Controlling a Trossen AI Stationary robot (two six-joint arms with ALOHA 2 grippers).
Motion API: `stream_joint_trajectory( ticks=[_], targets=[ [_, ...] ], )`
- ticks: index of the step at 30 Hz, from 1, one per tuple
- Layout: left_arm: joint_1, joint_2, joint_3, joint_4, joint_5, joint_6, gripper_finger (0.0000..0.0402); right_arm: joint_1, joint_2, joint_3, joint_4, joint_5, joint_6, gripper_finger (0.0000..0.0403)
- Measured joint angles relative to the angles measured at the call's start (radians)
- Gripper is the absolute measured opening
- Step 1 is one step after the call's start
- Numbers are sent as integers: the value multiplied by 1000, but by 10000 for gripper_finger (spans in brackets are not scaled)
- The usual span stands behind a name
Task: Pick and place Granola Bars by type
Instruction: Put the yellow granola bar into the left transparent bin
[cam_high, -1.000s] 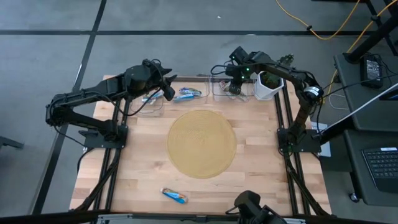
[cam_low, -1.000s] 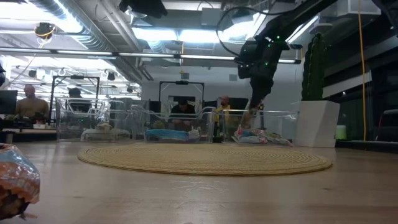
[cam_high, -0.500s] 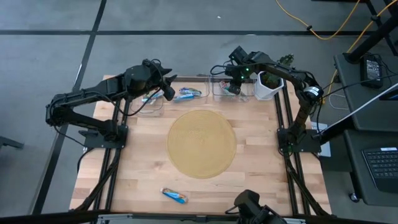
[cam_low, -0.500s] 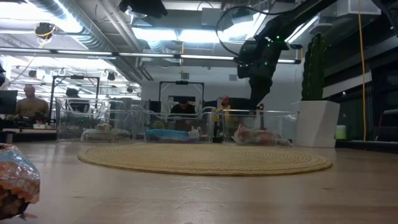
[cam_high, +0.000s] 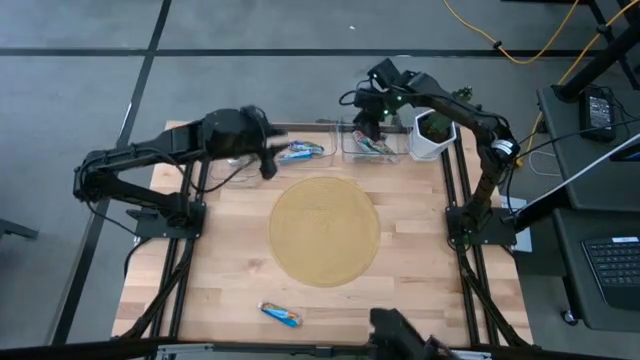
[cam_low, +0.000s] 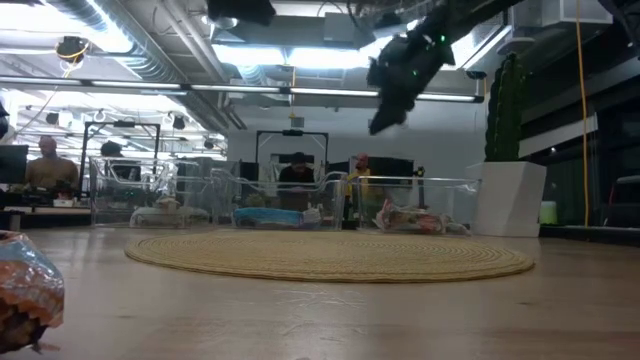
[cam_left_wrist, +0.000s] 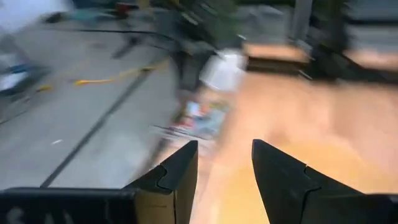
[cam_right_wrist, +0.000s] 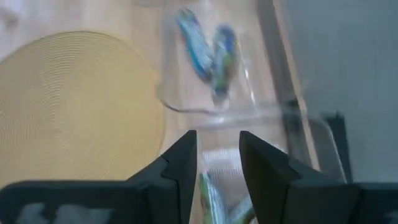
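Observation:
One blue Granola Bar (cam_high: 280, 315) lies flat on the wood near the table's near edge; it looms large at the low view's left (cam_low: 25, 290). More blue bars (cam_high: 302, 152) lie in the middle clear bin, also seen in the right wrist view (cam_right_wrist: 205, 50). Multicoloured bars (cam_high: 375, 146) lie in the right clear bin (cam_low: 410, 220). My right gripper (cam_high: 367, 122) hangs open and empty high above that right bin (cam_low: 385, 110). My left gripper (cam_high: 268, 165) is open and empty between the left and middle bins, at the mat's far edge.
A round tan mat (cam_high: 325, 230) covers the table's middle. Three clear bins stand in a row along the far edge (cam_low: 300, 205). A white pot with a plant (cam_high: 430, 135) stands right of the right bin. People sit in the room behind.
My right gripper has risen out of the right bin and now hangs well above it, tipped; multicoloured bars stay lying in the bin. My left gripper has swung a little toward the near edge, toward the mat.

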Motion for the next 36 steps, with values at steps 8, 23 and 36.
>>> stream_joint_trajectory(
  ticks=[8,23,36],
  targets=[
    [-164,0,0,-302,145,70,143,190,-119,1,54,95,-190,105],
    [-550,-5,-225,-465,311,2,143,479,-260,0,275,328,-14,65],
    [-740,28,-361,-237,300,-118,144,658,-322,-135,409,335,174,34]
  ],
)
